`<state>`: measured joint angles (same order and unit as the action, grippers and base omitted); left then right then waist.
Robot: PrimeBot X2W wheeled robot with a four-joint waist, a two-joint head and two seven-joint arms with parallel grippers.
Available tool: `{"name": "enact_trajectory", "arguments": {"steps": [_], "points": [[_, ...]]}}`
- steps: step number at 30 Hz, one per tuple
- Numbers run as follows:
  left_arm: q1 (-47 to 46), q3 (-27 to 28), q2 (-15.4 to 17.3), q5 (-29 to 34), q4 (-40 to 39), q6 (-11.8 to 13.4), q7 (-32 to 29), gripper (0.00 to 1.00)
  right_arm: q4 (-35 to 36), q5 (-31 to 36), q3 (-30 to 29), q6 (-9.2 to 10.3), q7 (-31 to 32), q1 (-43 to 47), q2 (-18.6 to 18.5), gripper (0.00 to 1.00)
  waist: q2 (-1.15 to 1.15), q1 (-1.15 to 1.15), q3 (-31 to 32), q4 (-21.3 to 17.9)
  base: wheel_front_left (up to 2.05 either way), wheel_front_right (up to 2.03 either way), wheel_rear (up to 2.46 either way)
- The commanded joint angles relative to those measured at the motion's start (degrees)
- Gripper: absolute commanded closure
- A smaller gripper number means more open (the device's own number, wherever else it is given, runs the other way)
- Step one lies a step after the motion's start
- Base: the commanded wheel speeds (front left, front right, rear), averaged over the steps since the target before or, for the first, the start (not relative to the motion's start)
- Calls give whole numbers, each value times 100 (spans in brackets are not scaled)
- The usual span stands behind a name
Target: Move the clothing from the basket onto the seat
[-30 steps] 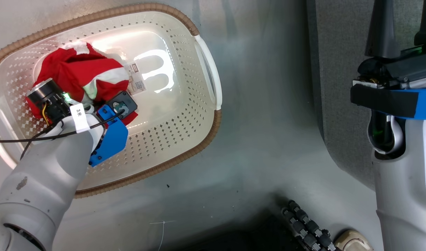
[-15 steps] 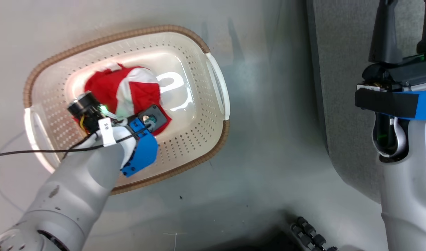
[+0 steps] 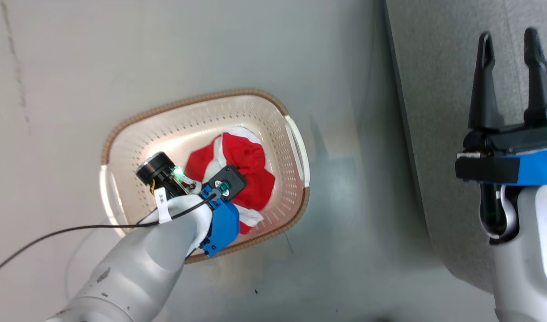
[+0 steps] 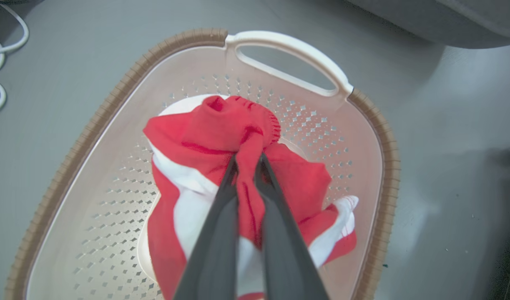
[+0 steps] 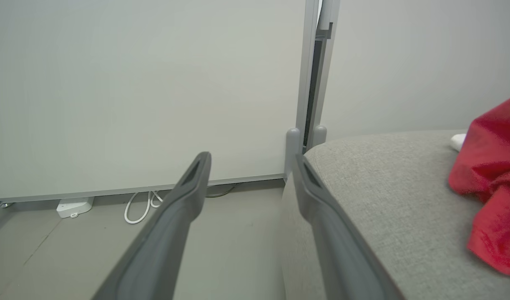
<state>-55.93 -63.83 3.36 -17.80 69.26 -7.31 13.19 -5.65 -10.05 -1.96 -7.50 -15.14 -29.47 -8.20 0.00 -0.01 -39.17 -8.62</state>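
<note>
Lifting out looks like the step in hand: left jaws pinch a fold of the red garment over the basket, right jaws gape empty near the seat, so a carry across to it likely comes next.

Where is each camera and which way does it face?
Head view: overhead, looking down at floor, basket, striped garment and seat; left forearm and right gripper show.
Left wrist view: above the basket, looking into it; left gripper shut on the striped garment.
Right wrist view: low, facing the wall past the seat, where a second red garment lies; open fingers.
Shared: head and left wrist both show the basket.
</note>
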Motion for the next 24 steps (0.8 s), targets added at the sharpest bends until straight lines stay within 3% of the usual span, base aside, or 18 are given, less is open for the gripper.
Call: {"name": "enact_trajectory", "arguments": {"steps": [1,11,24], "points": [[111,6,3,-66,-74,-23,61,100,-44,38,-18,2,0,129,-44,0,0,1,426,188,0,0,0],[478,265,-38,-616,-806,-13,212,100,-252,87,-126,2,0,822,-82,0,0,1,1501,468,0,0,0],[883,868,-29,-810,-2103,170,205,100,-486,141,-186,2,0,1616,-13,0,0,1,2689,735,0,0,0]]}}
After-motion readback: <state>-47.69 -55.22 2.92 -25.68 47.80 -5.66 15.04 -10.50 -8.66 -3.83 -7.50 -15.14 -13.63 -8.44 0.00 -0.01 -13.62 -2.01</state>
